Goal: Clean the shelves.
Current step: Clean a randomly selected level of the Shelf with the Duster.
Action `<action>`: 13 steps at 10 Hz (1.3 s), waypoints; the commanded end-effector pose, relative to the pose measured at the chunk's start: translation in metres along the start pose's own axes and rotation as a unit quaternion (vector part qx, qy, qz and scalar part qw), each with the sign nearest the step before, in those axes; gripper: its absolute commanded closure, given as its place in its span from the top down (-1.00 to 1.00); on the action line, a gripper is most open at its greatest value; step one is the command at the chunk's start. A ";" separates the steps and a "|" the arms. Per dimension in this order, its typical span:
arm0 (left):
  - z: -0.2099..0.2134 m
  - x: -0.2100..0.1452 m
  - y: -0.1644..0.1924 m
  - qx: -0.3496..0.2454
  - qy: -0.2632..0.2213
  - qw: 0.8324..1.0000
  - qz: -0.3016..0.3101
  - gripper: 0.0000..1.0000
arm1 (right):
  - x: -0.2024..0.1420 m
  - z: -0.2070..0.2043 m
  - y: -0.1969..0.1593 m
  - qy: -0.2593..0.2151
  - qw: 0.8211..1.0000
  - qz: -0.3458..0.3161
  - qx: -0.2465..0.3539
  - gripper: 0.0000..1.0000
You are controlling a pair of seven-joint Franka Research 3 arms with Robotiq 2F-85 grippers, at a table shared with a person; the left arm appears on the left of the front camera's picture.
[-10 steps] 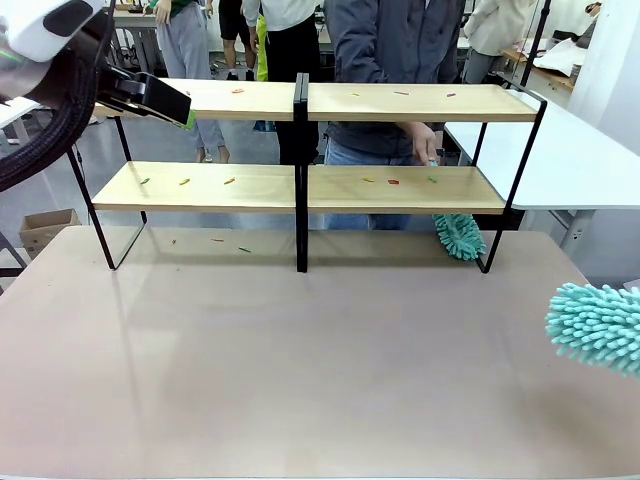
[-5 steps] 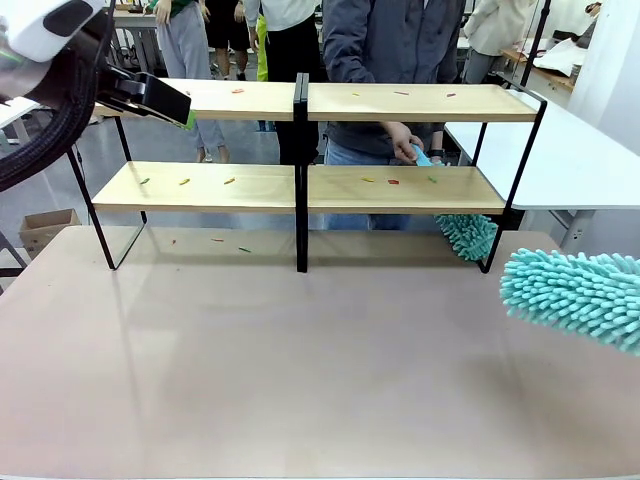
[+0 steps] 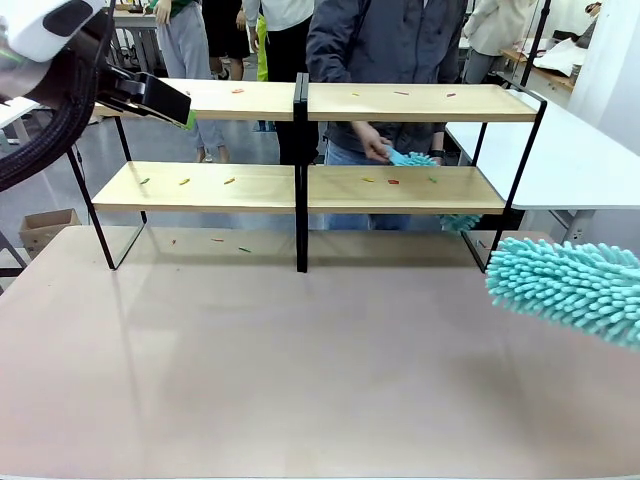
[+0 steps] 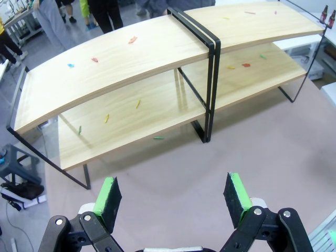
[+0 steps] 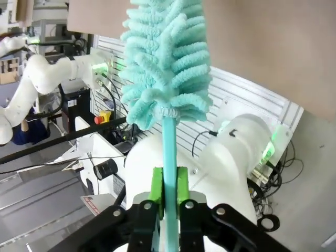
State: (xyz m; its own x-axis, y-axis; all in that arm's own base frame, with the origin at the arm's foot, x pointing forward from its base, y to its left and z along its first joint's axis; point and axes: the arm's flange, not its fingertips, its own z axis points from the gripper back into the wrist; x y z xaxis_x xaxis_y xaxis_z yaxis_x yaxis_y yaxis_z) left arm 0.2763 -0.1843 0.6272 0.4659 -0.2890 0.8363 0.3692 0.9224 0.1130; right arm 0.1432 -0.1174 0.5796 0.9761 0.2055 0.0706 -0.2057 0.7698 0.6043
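The shelves [image 3: 400, 102] stand across the far half of the table, two light-wood tiers on a black frame, with small coloured scraps [image 3: 392, 182] on the boards. In the right wrist view my right gripper [image 5: 169, 195] is shut on the handle of a teal fluffy duster [image 5: 165, 58]. The duster's head [image 3: 565, 290] hangs over the table's right side, in front of the shelves and apart from them. My left gripper [image 3: 185, 112] hovers by the top board's left end. It stands open [image 4: 172, 195] with nothing between its fingers, looking down on the shelves [image 4: 157, 52].
A person behind the shelves holds a second teal duster [image 3: 410, 158] just above the lower right board, its fluffy end [image 3: 460, 222] showing below that board. More scraps [image 3: 244, 249] lie on the beige tabletop [image 3: 300, 370] under the shelves. A white table [image 3: 570, 160] stands at right.
My duster head has come in from the right edge, leftward and a little upward. The person's hand has lifted their duster from under the lower board and moved it left. The left arm is still.
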 end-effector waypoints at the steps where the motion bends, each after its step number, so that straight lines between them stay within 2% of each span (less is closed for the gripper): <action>1: 0.001 0.000 0.001 0.004 -0.003 1.000 -0.001 1.00 | 0.024 -0.022 0.024 -0.036 0.999 0.018 0.002 -0.75; 3: 0.001 0.000 0.001 0.004 -0.003 1.000 -0.001 1.00 | 0.061 -0.045 0.055 -0.084 0.996 0.022 0.006 -0.75; 4: 0.001 0.000 0.001 0.004 -0.003 1.000 -0.001 1.00 | 0.077 -0.062 0.072 -0.090 0.995 0.033 0.025 -0.75; 5: 0.001 0.000 0.001 0.004 -0.003 1.000 -0.001 1.00 | 0.079 -0.069 0.083 -0.086 0.996 0.026 0.009 -0.75; 6: 0.001 0.000 0.001 0.004 -0.003 1.000 -0.001 1.00 | 0.063 -0.044 0.055 -0.064 0.997 0.032 0.011 -0.75; 7: 0.001 0.000 0.001 0.004 -0.003 1.000 -0.001 1.00 | 0.063 -0.044 0.055 -0.064 0.997 0.032 0.011 -0.75; 8: 0.001 0.000 0.001 0.004 -0.003 1.000 -0.001 1.00 | 0.078 -0.061 0.073 -0.071 0.997 0.033 0.008 -0.75; 9: 0.001 0.000 0.001 0.004 -0.003 1.000 -0.001 1.00 | 0.090 -0.069 0.074 -0.075 0.995 0.057 0.014 -0.75; 11: 0.001 0.000 0.001 0.004 -0.003 1.000 -0.001 1.00 | 0.148 -0.092 0.085 -0.078 0.992 0.091 0.032 -0.75; 13: 0.001 0.000 0.001 0.004 -0.003 1.000 -0.001 1.00 | 0.189 -0.108 0.088 -0.110 0.989 0.089 0.036 -0.75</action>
State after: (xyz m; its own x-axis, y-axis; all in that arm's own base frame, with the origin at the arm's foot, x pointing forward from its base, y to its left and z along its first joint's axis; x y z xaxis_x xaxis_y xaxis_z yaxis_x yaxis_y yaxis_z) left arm 0.2764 -0.1842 0.6272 0.4661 -0.2888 0.8362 0.3691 0.9225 0.1129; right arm 0.2739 0.0484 0.5606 0.9352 0.1959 0.2951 -0.3423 0.7140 0.6108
